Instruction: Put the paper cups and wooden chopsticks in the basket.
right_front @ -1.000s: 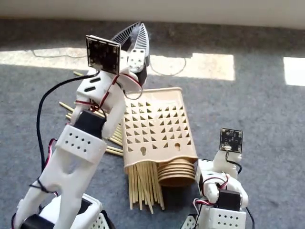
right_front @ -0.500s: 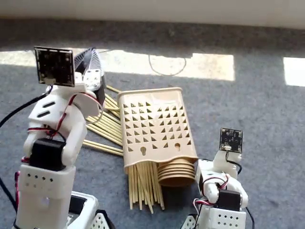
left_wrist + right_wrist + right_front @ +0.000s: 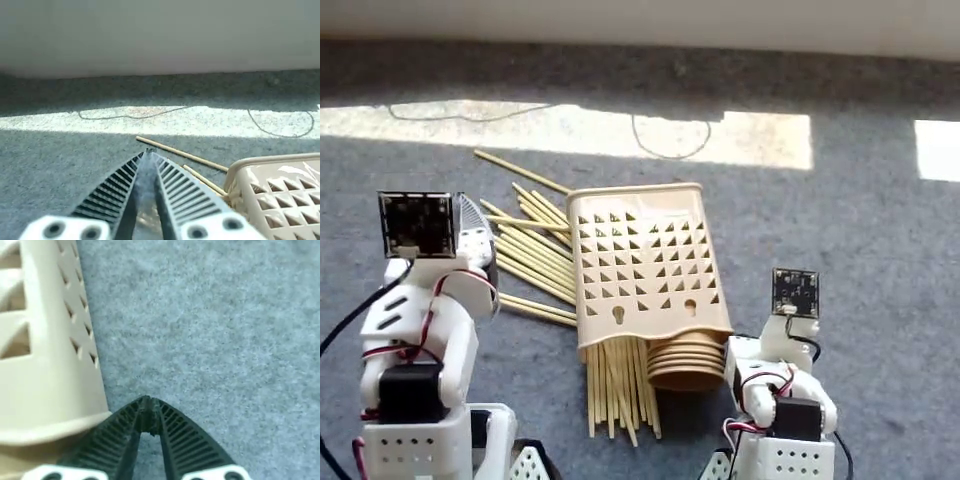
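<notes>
the basket [image 3: 645, 265] lies tipped over on the grey carpet [image 3: 860, 250]. a stack of paper cups [image 3: 688, 365] and a bundle of chopsticks [image 3: 615, 385] poke out of its near end. a loose spread of wooden chopsticks [image 3: 530, 250] lies just ahead of the left gripper [image 3: 148, 152], whose fingers are pressed together on nothing. the right gripper [image 3: 146, 401], fingers also together and empty, sits just beside the basket's wall. by my reading the cups and one bundle are only partly in, and the loose sticks are all left to gather.
</notes>
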Motion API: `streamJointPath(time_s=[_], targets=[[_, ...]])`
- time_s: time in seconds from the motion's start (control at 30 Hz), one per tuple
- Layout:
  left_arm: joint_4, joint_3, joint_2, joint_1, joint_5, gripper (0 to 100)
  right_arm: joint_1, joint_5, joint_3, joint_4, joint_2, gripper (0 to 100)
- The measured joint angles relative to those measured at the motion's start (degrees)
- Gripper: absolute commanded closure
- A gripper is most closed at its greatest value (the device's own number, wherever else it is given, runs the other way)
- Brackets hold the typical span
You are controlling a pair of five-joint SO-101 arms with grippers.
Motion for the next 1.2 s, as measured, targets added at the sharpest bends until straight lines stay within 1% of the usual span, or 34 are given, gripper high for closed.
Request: streamJointPath(time_s=[0.13,0.23,0.3,0.43,0.53,0.63,0.73,0.83,1.03,1.2], targets=[[0.0,7.3,-4.5,-3.0,-0.4,99,9.1,0.0,-0.1,0.0,0.0,99.2],[0.0,13.0,-6.9,-6.2,-0.4,99,12.0,0.7,-4.9,0.1,-0.5,99.2],[0.0,16.5,-8.4,-8.3,-0.4,99,12.5,5.3,-8.7,0.1,-0.4,99.2],[0.0,22.0,-12.2,-11.2,-0.4,99,12.6,19.5,-14.5,0.1,-0.5,99.3],[0.0,25.3,-15.7,-12.1,-0.4,99,12.4,21.7,-18.2,0.1,-0.6,99.2],[0.0,27.8,-19.2,-12.1,-0.8,99,9.8,22.8,-22.8,1.8,0.5,98.5],[0.0,29.9,-22.2,-12.1,-2.9,99,4.8,24.3,-28.3,6.2,5.9,91.1],[0.0,30.2,-23.5,-12.1,-3.4,99,0.3,24.4,-34.3,11.5,14.5,84.3],[0.0,30.7,-23.6,-12.1,-3.4,99,-9.0,24.8,-44.7,21.5,31.5,83.9],[0.0,30.7,-23.6,-12.1,-3.4,99,-16.4,25.0,-46.4,22.4,36.4,83.9]])
